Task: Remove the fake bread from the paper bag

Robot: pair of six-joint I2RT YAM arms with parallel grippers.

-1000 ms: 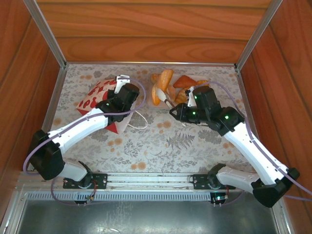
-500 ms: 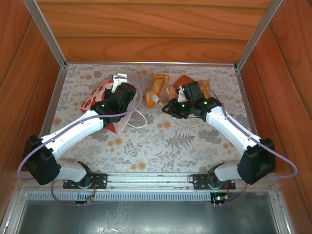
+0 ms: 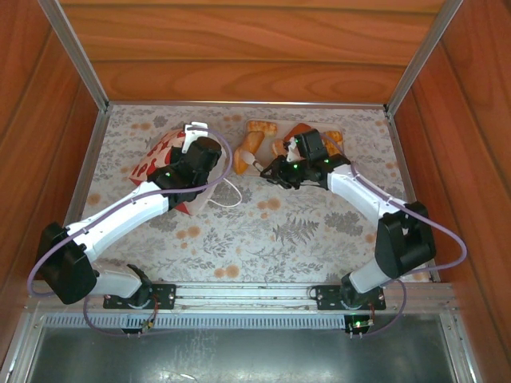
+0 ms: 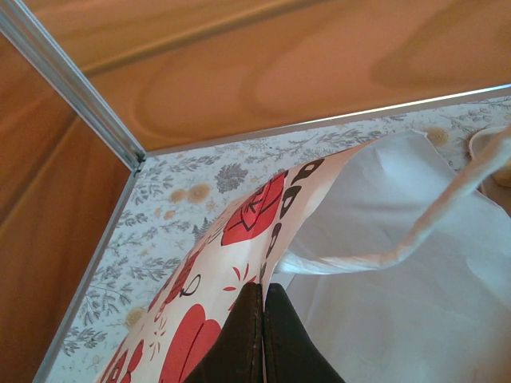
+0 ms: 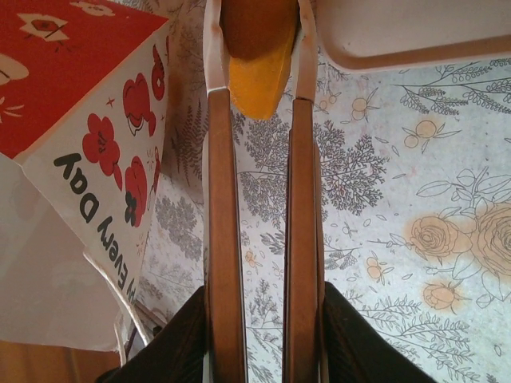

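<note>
Top external: fake bread [image 3: 259, 128] on the tray [image 5: 415, 36].

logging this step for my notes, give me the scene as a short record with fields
left gripper: shut on an edge of the paper bag
right gripper: shut on the tongs
tongs: pinching one piece of fake bread at their tips
held piece: above the table, between bag and tray
tray: right of the bag, with other bread pieces on it
</note>
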